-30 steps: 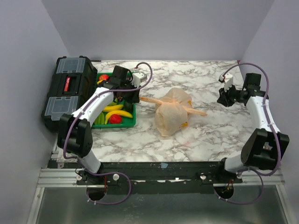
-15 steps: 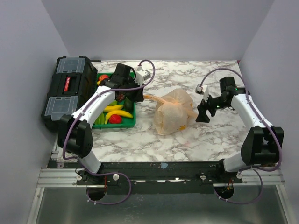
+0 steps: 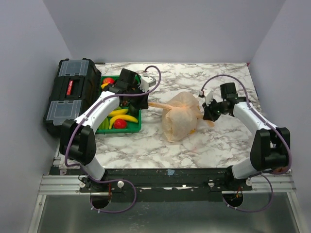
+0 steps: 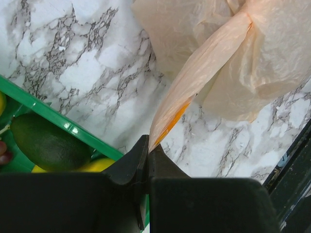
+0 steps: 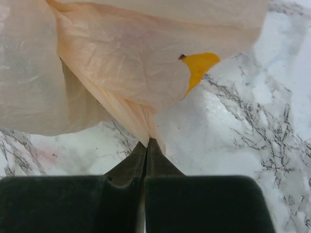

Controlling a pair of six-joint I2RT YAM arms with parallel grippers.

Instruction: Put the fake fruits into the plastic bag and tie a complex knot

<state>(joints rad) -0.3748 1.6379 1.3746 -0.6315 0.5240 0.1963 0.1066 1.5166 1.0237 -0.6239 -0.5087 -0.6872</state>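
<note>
The plastic bag (image 3: 179,119) lies bulging at mid-table with fruit inside, its top twisted into a knot (image 3: 186,105). My left gripper (image 3: 142,100) is shut on the bag's left tail (image 4: 194,80), which runs taut from its jaws (image 4: 148,145) to the twist. My right gripper (image 3: 209,113) is shut on the right tail close beside the bag, and the pleated plastic (image 5: 131,114) goes straight into its closed jaws (image 5: 147,142). More fake fruits lie in the green tray (image 3: 124,130): a banana (image 3: 124,117), a red one (image 3: 120,124) and a dark green one (image 4: 48,143).
A black toolbox (image 3: 70,94) stands at the far left next to the tray. The left forearm crosses above the tray. Purple cables loop above both wrists. The grey walls close in the table on three sides.
My right gripper has swung left from the far right to the bag's side, closing on the right tail. My left gripper has barely moved, still holding the left tail.
</note>
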